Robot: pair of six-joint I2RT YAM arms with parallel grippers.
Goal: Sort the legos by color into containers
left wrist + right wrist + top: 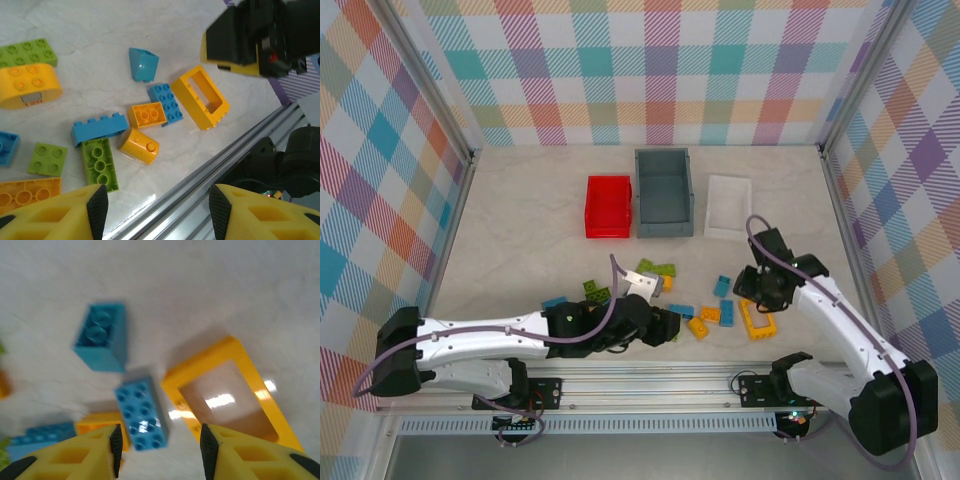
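Blue, lime green and orange legos lie scattered at the near middle of the table. My right gripper [162,446] [750,297] is open, above the table near a blue eight-stud brick [141,412], untouched on the right. An orange frame piece [225,390] [757,320] lies just right of it, and another blue brick [102,337] lies beyond. My left gripper [158,212] [672,325] is open and empty high above the table, near a green brick [100,164] and an orange cylinder piece [140,146]. The red [608,206], grey [664,192] and white [728,206] containers stand behind.
The metal rail [210,170] runs along the table's near edge. Checkered walls close in the back and both sides. Open tabletop [520,220] lies left of the red container.
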